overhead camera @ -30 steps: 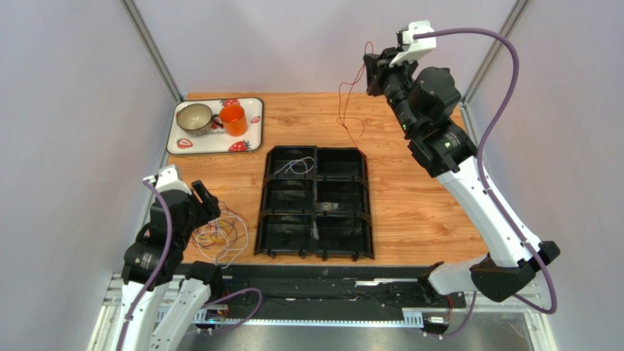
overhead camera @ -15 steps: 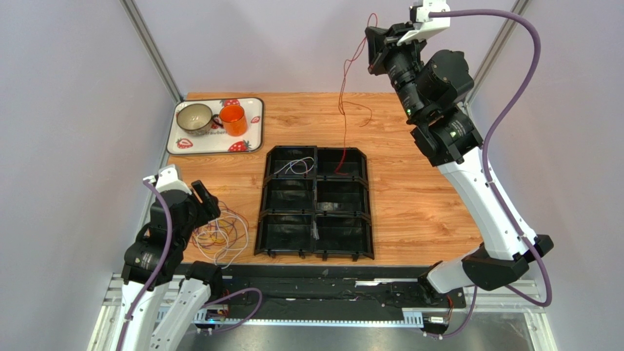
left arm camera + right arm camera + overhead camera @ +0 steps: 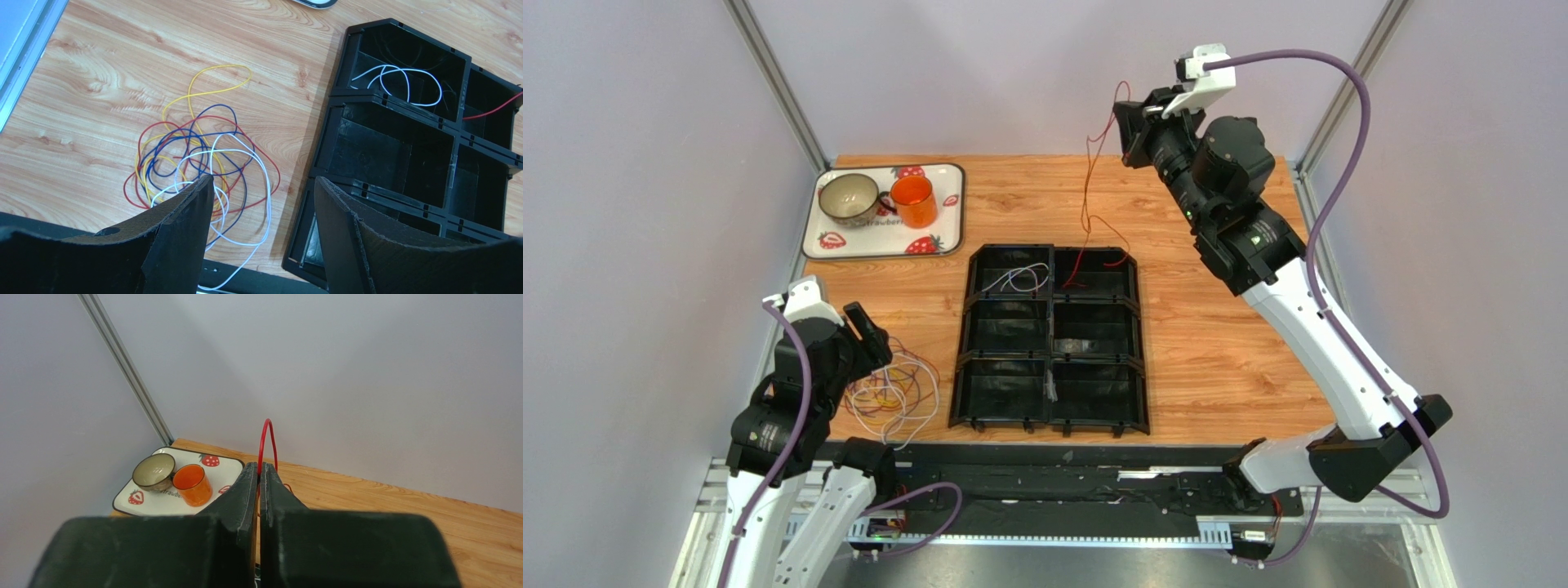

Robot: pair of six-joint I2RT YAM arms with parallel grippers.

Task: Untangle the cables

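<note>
High over the table's [image 3: 1210, 343] far edge, the right gripper [image 3: 258, 470] is clamped shut on a red cable [image 3: 1089, 196], probably to lower it into the black compartment tray [image 3: 960, 368]. The cable hangs nearly vertical, with its lower end in the far right compartment. At the near left, the left gripper [image 3: 263, 184] gapes empty over the tangled cables [image 3: 196, 159].

wooden table [image 3: 1216, 349], strawberry tray [image 3: 950, 196], black divided bin [image 3: 1051, 358], tangled cables [image 3: 891, 395]

Most of red cable [image 3: 267, 421] hanging below right hand [image 3: 258, 470], seemingly pinched
</note>
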